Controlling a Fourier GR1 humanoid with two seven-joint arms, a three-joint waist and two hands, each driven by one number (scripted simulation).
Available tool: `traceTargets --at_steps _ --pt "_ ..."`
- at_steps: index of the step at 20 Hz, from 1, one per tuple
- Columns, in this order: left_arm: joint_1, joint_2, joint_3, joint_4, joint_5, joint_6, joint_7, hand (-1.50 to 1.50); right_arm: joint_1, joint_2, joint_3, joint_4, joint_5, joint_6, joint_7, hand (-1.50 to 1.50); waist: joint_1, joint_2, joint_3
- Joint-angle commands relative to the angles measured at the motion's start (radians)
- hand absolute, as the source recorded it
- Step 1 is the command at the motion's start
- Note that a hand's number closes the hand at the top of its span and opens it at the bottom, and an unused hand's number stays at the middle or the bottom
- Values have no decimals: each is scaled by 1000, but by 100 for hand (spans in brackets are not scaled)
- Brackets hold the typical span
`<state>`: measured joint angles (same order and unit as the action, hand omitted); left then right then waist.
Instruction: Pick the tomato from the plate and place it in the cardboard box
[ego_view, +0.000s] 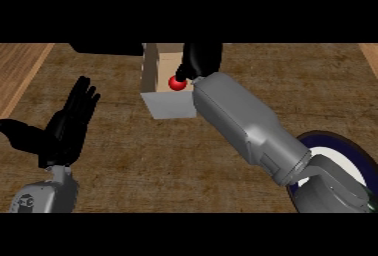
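The red tomato is in the open cardboard box, at the box's inner right side. My right hand reaches over the box from the lower right, its fingers curled down just above the tomato, which peeks out below them. Behind my right forearm, at the lower right, lies the dark blue plate, mostly hidden. My left hand rests open at the left, fingers straight and pointing up, holding nothing.
The counter's wooden top runs across the view, with a lighter wooden strip along the far left edge. A dark shape sits just left of the box at the top.
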<state>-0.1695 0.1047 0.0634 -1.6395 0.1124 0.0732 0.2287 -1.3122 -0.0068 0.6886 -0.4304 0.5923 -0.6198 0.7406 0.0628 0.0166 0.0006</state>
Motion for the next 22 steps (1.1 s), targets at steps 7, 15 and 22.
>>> traceTargets --at_steps 7,15,22 --pt "53 -16 -10 -18 -17 15 -14 0 63 7 -237 -171 -182 -360 -153 -150 -17 -4 2" --pt "57 -4 15 18 -3 -8 -64 0 255 7 -386 -407 -359 -403 -444 -150 -51 -11 0" --pt "25 -9 15 10 -17 21 -21 0 393 -10 -512 -456 -442 -359 -698 -150 -52 -12 0"
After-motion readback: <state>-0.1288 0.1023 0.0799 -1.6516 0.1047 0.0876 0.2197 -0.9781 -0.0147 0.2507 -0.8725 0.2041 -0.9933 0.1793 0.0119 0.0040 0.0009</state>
